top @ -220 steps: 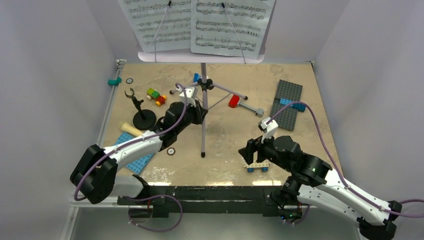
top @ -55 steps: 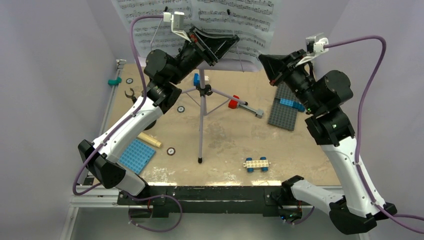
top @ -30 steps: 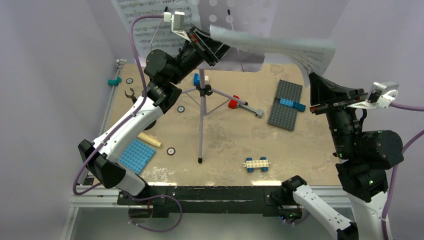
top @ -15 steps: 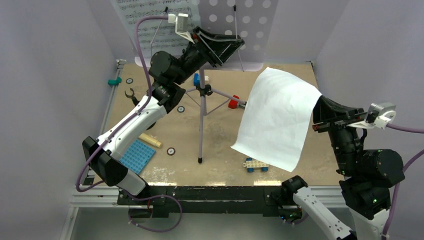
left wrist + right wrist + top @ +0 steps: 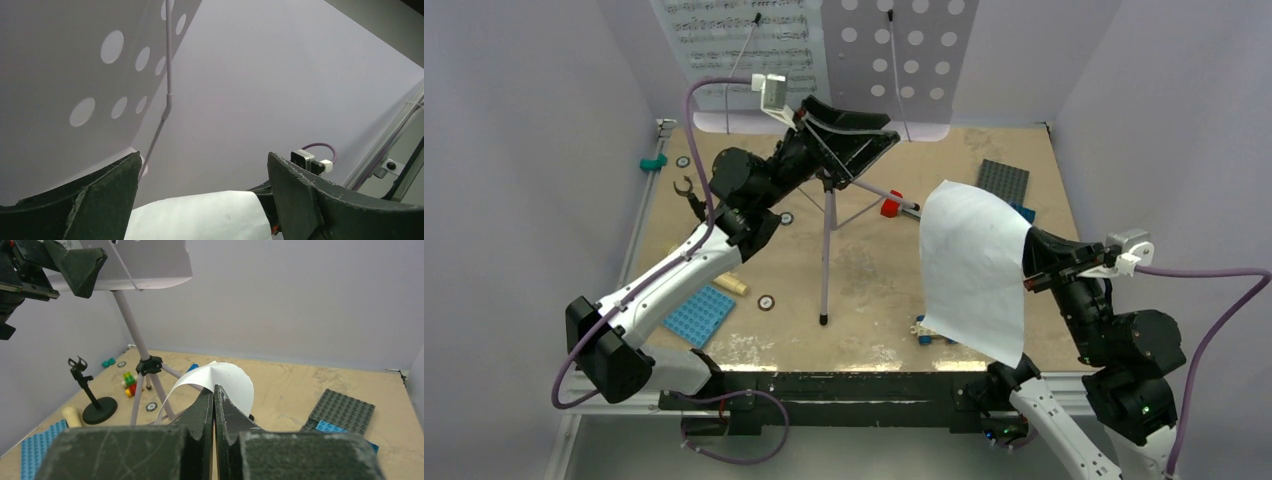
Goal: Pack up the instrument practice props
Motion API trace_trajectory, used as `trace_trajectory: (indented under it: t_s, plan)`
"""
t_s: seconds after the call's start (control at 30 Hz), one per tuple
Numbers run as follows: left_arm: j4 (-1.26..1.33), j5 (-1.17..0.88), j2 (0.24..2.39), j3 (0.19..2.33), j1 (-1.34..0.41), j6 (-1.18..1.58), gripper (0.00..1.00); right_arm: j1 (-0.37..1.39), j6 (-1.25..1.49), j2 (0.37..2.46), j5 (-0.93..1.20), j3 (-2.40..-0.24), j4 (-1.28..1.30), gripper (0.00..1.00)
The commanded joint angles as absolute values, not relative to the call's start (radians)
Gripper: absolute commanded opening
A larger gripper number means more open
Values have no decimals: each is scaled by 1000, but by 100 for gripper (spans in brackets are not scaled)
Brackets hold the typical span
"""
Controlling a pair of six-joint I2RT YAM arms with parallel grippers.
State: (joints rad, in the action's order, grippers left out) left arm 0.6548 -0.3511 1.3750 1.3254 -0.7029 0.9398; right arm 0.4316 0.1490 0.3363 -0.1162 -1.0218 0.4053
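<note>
Item one: a white sheet-music page (image 5: 972,270), blank side toward us, is hanging curled over the right half of the table (image 5: 864,270). One edge is sitting in the right gripper (image 5: 1030,272), which is clamping tight on it (the wrist view is showing paper between closed tips). A second page (image 5: 746,40) is resting on the lilac music stand (image 5: 894,50) at the back. The left gripper (image 5: 859,140) is hovering spread wide and empty, just before that stand's shelf. We are also listing the black mic stand (image 5: 93,397) and the toy microphone (image 5: 730,285) at left.

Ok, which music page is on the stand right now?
The left page, printed side showing on the music stand. The other page hangs pinched in the right gripper, away from the stand.
</note>
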Motion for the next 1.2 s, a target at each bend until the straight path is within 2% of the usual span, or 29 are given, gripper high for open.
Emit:
trace_trajectory:
  t_s: [0.0,0.23,0.47,0.67,0.93,1.17]
  plan:
    - [731,-361,1294,1247,-739,954,100,434,165,287,-68,-991,386,0]
    - [742,-383,1209,1068,-823,943,100,434,179,250,-36,-902,408,0]
    - [733,-311,1107,841,-916,947,100,434,203,229,-22,-856,443,0]
    - [579,-52,932,618,-1073,829,100,434,242,265,-3,-789,493,0]
    - [277,278,586,451,-1096,829,100,434,303,462,-61,-784,525,0]
    - [60,380,472,482,-1097,795,100,401,360,592,-150,-846,504,0]
